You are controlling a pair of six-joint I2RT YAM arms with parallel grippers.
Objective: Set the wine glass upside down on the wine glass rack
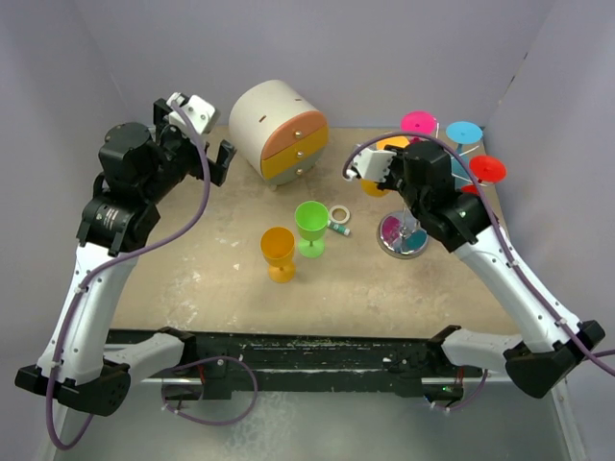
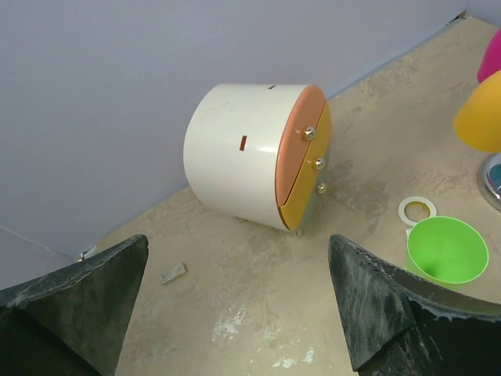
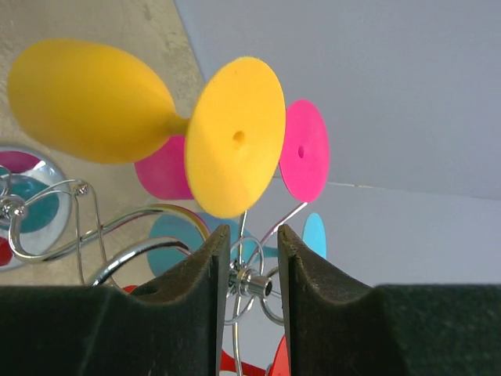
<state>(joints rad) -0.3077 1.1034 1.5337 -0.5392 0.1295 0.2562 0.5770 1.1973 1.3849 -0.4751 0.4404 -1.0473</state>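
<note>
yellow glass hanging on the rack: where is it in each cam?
Top external: yellow glass right of centre, on the wine glass rack, only partly visible.
Left wrist: right edge, bowl only.
Right wrist: upper centre, foot toward the camera.
Shared landmark: the pink glass hanging next to it.
</note>
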